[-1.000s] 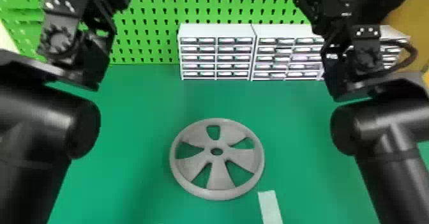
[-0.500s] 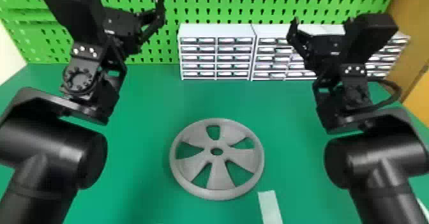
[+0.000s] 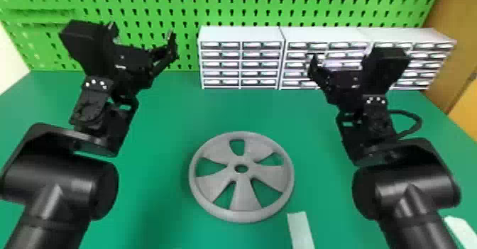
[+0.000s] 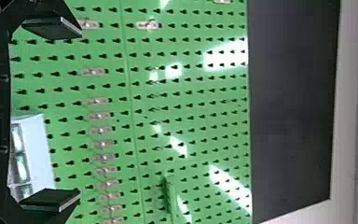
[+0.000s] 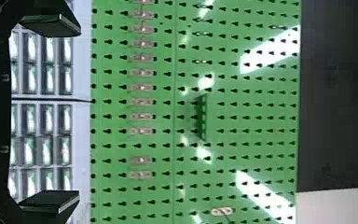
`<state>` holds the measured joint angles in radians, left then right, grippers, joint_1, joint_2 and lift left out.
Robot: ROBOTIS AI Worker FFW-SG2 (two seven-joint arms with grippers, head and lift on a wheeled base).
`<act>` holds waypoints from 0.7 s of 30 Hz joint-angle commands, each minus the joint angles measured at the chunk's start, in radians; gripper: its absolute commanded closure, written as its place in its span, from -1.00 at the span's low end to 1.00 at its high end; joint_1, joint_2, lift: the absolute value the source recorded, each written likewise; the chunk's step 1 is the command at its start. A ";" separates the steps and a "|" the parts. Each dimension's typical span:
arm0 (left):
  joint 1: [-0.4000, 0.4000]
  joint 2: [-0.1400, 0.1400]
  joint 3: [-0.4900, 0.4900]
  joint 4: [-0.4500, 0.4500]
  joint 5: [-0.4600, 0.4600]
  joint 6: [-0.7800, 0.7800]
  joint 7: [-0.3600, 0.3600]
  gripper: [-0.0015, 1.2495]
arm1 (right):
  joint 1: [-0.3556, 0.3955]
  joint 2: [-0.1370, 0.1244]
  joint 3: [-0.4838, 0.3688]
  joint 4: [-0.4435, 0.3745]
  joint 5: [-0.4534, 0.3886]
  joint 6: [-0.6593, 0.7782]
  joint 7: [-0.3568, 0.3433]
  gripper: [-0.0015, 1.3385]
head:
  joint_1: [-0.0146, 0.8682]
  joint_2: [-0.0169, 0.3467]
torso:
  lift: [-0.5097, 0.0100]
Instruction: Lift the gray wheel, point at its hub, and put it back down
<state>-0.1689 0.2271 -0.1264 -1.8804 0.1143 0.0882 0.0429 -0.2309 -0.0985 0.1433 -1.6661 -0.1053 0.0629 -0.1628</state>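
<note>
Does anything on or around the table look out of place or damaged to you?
Nothing stands out. The gray wheel lies flat on the green table with no visible break, a pale strip lies near its rim, and the drawer units stand upright before the pegboard.

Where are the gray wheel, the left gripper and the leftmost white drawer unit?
Gray wheel (image 3: 242, 195): head view, on the spoke nearest the robot.
Left gripper (image 4: 79, 113): left wrist view, midway between its parted fingertips.
Leftmost white drawer unit (image 3: 239, 35): head view, on its top.
</note>
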 commanded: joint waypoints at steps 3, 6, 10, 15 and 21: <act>0.014 -0.023 0.041 0.060 0.004 -0.004 -0.043 -0.86 | -0.001 0.008 -0.014 0.066 0.003 0.000 0.011 -0.88 | 0.60 -0.65 | 0.62; 0.019 -0.026 0.047 0.080 0.004 -0.004 -0.051 -0.86 | -0.001 0.011 -0.018 0.082 0.015 0.002 0.011 -0.88 | 0.60 -0.65 | 0.62; 0.023 -0.029 0.047 0.116 0.013 -0.002 -0.057 -0.86 | 0.001 0.013 -0.022 0.108 0.016 0.014 0.011 -0.88 | 0.60 -0.65 | 0.62; 0.028 -0.029 0.050 0.150 0.038 -0.002 -0.064 -0.86 | 0.002 0.016 -0.022 0.129 0.022 0.020 0.011 -0.88 | 0.60 -0.65 | 0.62; 0.037 -0.031 0.053 0.172 0.067 -0.002 -0.064 -0.86 | 0.001 0.019 -0.016 0.152 0.021 0.029 0.011 -0.88 | 0.60 -0.65 | 0.62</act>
<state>-0.1385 0.1978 -0.0774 -1.7187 0.1727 0.0859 -0.0216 -0.2288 -0.0821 0.1213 -1.5257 -0.0836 0.0842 -0.1518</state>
